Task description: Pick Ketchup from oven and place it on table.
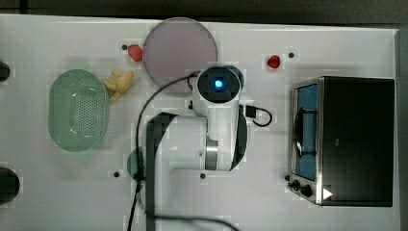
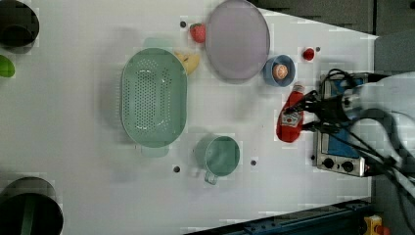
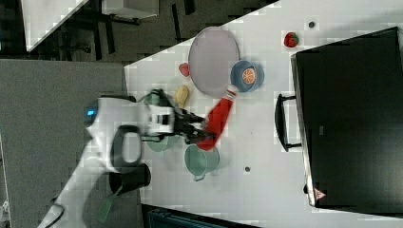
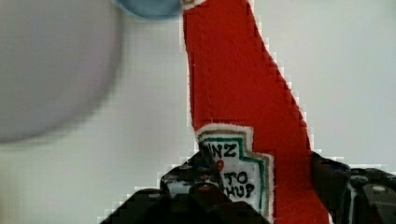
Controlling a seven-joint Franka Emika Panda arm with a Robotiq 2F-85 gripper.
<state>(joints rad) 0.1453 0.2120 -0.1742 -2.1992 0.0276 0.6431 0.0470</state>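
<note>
The red Ketchup (image 2: 290, 120) bottle lies tilted over the white table (image 2: 73, 147), just outside the oven (image 2: 340, 159) front. Its neck points toward a blue bowl (image 3: 245, 76). My gripper (image 3: 198, 132) is shut on the lower, labelled half of the Ketchup (image 3: 219, 116). In the wrist view the black fingers (image 4: 201, 184) press both sides of the Ketchup (image 4: 233, 84) at its label. From the top view my white arm covers the bottle, and the black oven (image 1: 356, 139) stands at the top view's right. I cannot tell whether the bottle touches the table.
A purple plate (image 2: 237, 39) and the blue bowl (image 2: 279, 71) holding an orange sit by the bottle's neck. A green mug (image 2: 219, 155) and a green colander (image 2: 153, 97) stand further off. Small red fruits (image 2: 197, 32) and a yellow fruit (image 2: 189, 61) lie nearby. Dark cups (image 2: 29, 210) stand at the table's edge.
</note>
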